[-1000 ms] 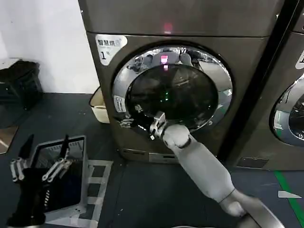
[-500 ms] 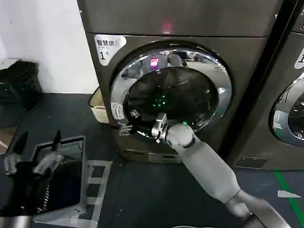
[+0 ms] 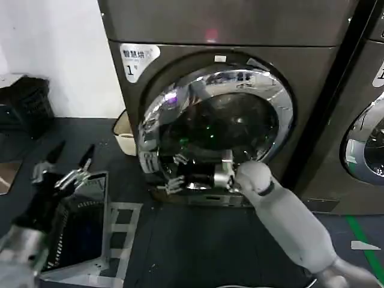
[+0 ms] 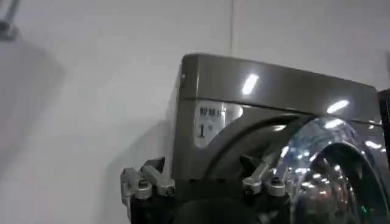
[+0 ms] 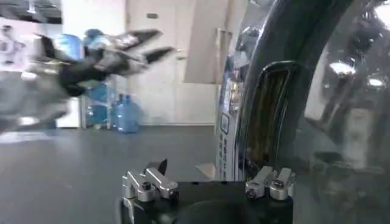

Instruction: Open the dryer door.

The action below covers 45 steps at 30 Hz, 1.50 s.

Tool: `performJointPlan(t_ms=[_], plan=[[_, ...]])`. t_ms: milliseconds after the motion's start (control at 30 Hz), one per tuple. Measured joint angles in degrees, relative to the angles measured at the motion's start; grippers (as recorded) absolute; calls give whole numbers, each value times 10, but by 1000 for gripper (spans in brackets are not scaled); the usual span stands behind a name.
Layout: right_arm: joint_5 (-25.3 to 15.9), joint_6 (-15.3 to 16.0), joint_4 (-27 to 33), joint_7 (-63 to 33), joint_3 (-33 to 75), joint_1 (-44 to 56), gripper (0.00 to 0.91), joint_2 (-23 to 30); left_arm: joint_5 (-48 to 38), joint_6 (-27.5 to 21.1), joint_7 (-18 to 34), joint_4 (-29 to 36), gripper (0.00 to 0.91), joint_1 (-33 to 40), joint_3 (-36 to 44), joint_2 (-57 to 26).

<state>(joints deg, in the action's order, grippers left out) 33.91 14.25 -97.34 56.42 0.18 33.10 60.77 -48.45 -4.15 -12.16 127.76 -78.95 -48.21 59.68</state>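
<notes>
The dryer door is already off its seat: in the head view its chrome ring stands tilted away from the front of the dryer, the edge nearest the white "1" sticker swung out toward the robot, while the opposite edge sits close against the machine's front, so I judge the hinge to be on that side. A dark crescent of the opening shows above the ring. The right hand is at the lower rim of the door, at the end of the grey forearm reaching in from the lower right; its wrist view shows its fingers spread apart with nothing between them, beside the door's free edge and the dark recess behind the chrome, so it seems to be pushing or hooking rather than gripping. The left hand hangs low on the left over a grey crate on the floor, well away from the door, fingers likewise parted and empty. By my reading the latch is released and the door partly swung; what remains is to carry it round to a full, wide opening and then draw the right arm clear.
</notes>
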Motion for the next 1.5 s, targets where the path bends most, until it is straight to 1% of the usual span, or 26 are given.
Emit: performJointPlan(t_ms=[133,300,367,467,600,700,800,933,1033,1100,1233,1333,1400,1500], plan=[[7,-1,-25,43,24,30,907,-20,-42,16,-4,-59,907,54,39,-57],[10,-3,-45,81,53,71,907,-41,-95,18,-1,-123,907,144,113,-119],[10,-11,-48,91,67,85,907,-47,-117,17,-8,-149,907,181,149,-137],[10,-21,-50,110,93,103,907,-55,-144,10,-41,-187,907,227,200,-149],[8,-52,-43,152,140,128,907,-63,-125,-1,-57,-228,907,266,255,-150],[5,-77,-31,188,195,153,907,-70,-106,-14,-57,-238,907,285,289,-140],[3,-91,-19,206,259,183,907,-71,-87,-16,-72,-246,907,298,322,-131],[-27,-98,-1,216,346,218,907,-61,-65,-18,-79,-252,907,317,365,-116],[-38,-105,19,221,408,237,907,-53,-45,-19,-79,-252,907,322,388,-100],[-44,-105,31,210,457,252,907,-45,-40,-19,-88,-250,907,324,402,-89],[-35,-100,34,183,549,282,907,-30,-40,-17,-93,-244,907,331,424,-81],[-24,-95,34,139,612,303,907,-19,-43,-18,-102,-234,907,334,440,-80],[-5,-77,37,103,652,314,907,-14,-42,-18,-106,-230,907,338,451,-77],[0,-78,36,44,707,330,907,-7,-34,-17,-110,-224,907,344,472,-73]])
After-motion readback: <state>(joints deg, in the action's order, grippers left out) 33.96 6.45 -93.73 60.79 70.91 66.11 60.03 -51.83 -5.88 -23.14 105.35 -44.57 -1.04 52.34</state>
